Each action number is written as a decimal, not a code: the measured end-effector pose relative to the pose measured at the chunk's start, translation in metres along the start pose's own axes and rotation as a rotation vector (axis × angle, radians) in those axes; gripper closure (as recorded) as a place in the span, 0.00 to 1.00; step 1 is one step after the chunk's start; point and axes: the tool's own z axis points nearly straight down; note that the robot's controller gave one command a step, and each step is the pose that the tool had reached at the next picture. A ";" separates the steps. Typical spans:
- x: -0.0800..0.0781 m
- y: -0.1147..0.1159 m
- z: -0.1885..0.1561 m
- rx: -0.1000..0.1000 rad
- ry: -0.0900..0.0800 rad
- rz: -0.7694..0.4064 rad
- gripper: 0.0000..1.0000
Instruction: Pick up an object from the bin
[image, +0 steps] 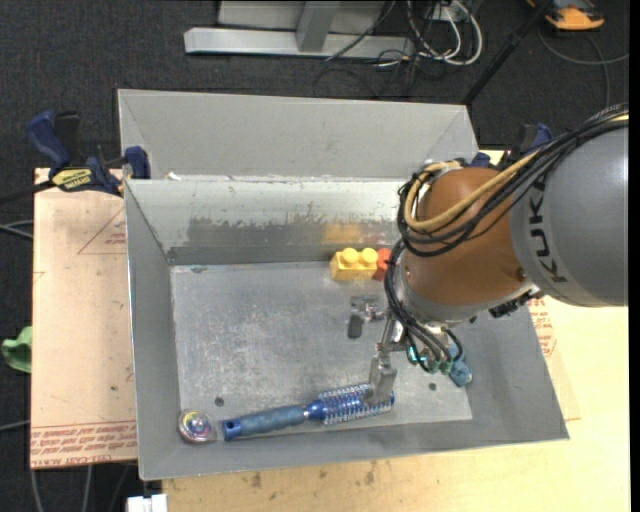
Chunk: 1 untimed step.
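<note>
Where blue brush (300, 413) ends, pincer (383, 378) hangs just above bristles.

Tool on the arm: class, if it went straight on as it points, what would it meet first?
Probably the bristled head of the blue brush near the bin's front wall: the tool points down just above it. Depth is unclear, so it might meet the bin floor beside it.

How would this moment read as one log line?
gripper | by brush head, bin front | yellow block at back wall
</note>
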 end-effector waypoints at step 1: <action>0.012 0.004 0.104 0.000 -0.026 -0.204 0.00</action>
